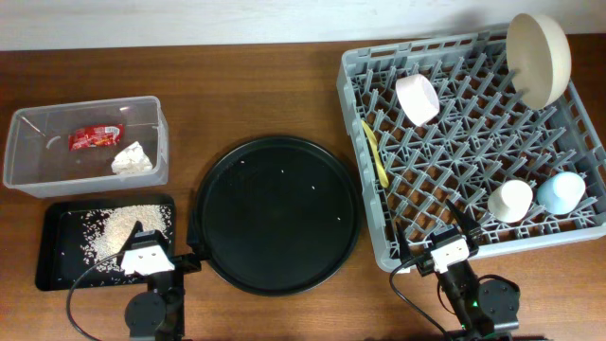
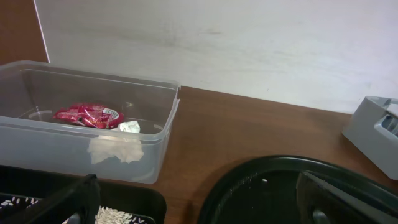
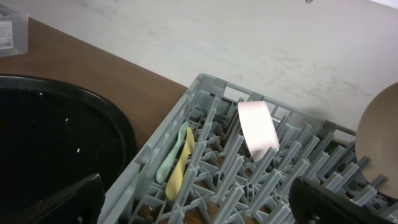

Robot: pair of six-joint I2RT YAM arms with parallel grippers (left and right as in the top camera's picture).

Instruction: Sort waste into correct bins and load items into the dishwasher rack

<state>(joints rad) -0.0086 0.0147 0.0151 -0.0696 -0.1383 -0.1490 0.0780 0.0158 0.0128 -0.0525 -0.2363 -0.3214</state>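
The clear tub at the left holds the red sauce packet and the white tissue wad; both also show in the left wrist view, packet and tissue. The shallow black tray holds the rice. The grey rack holds the cream plate-bowl on edge, the pinkish bowl, the yellow utensil, the white cup and the blue cup. My left gripper is open and empty by the black tray. My right gripper is open and empty at the rack's front edge.
A large round black tray with a few stray rice grains lies between the bins and the rack. The right wrist view shows the utensil and the pinkish bowl among the rack pegs. A pale wall runs behind the table.
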